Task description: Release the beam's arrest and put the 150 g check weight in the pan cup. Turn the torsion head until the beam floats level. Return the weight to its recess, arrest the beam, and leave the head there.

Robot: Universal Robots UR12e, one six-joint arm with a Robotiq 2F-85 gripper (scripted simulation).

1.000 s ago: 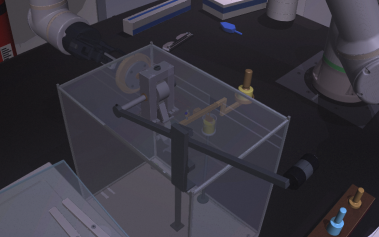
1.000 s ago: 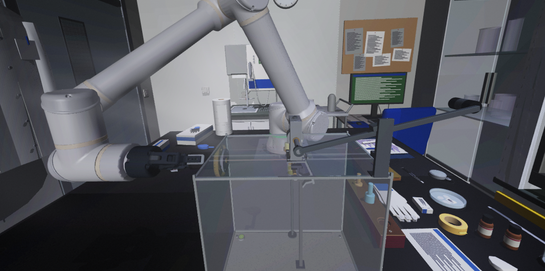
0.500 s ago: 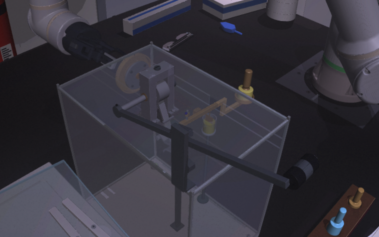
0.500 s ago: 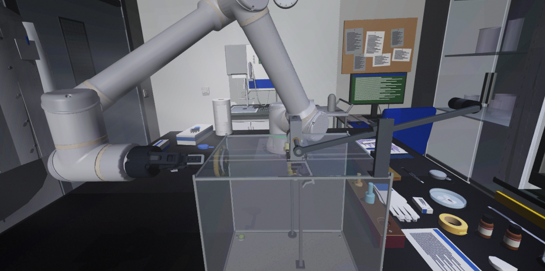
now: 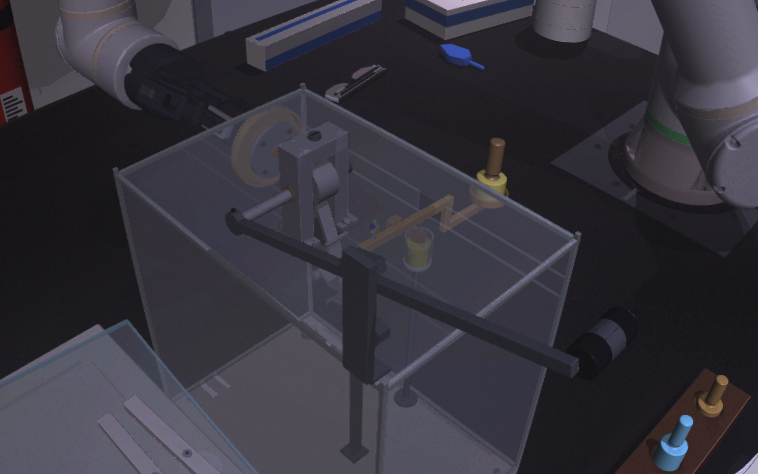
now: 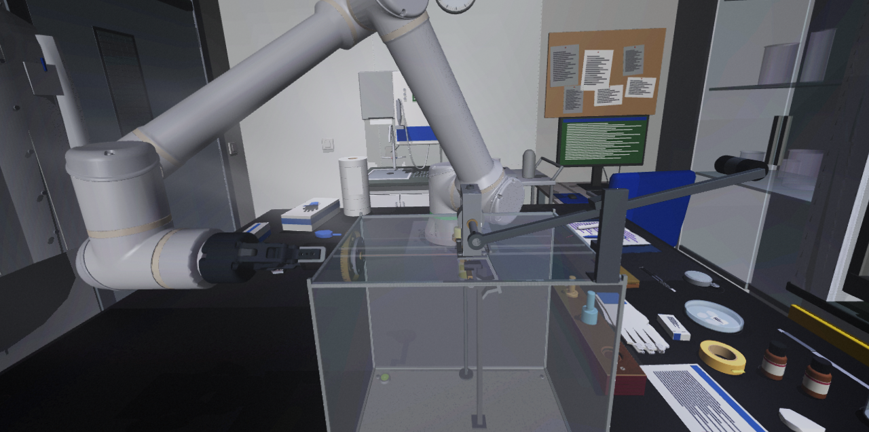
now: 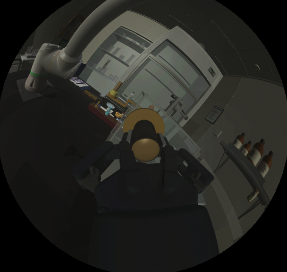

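Observation:
My gripper [image 7: 146, 141] reaches level toward the back wall of the glass case [image 5: 341, 277] from the left. The torsion head's dark knob [image 7: 145, 140], capped in brass and backed by a brass dial [image 5: 258, 147], is clamped between my fingers. The yellow check weight [image 5: 418, 247] sits in the pan cup at the far right end of the brass beam [image 5: 411, 224]. The long dark arrest lever [image 5: 406, 294] slants across the case top, with its round black handle [image 5: 603, 341] at the right end.
The case's back wall [image 6: 358, 247] stands right in front of my fingers. A wooden weight block [image 5: 688, 430] with a blue and a brass weight lies at the right. The check weight's brass stem [image 5: 495, 168] stands up by the case's far rim, and a glass panel [image 5: 76, 406] lies at lower left.

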